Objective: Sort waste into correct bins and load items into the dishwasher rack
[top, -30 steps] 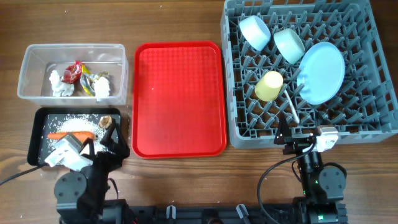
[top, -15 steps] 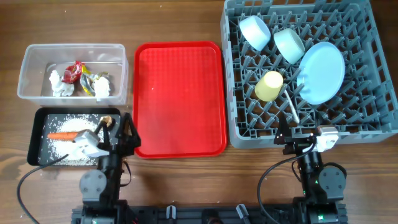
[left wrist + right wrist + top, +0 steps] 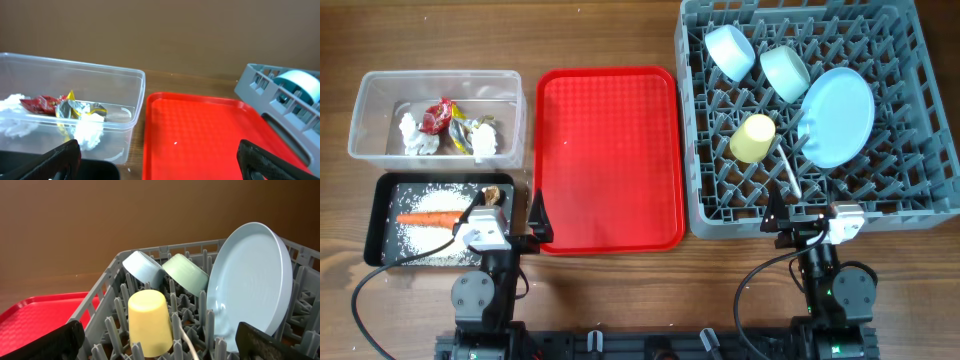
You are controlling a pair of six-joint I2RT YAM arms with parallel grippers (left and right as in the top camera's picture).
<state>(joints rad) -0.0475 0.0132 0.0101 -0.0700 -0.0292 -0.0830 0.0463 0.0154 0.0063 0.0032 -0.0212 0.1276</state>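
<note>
Waste lies sorted by kind: crumpled tissue (image 3: 415, 135) and red and yellow wrappers (image 3: 440, 117) in the clear tub (image 3: 435, 76); the carrot (image 3: 432, 217), rice grains (image 3: 448, 200) and a brown lump (image 3: 491, 194) in the black tray (image 3: 378, 215), apparently keeping food scraps apart. The left gripper (image 3: 520, 225) hovers at that tray's near right corner, jaws spread, empty. The red tray (image 3: 610, 160) carries nothing. In the grey rack (image 3: 920, 215), two bowls (image 3: 730, 50), a yellow cup (image 3: 753, 138), a white spoon (image 3: 788, 172) and a pale blue plate (image 3: 838, 116) lean among pegs, likely to drain. The right gripper (image 3: 798, 225) hangs at the rack's near edge, jaws wide, holding nothing.
</note>
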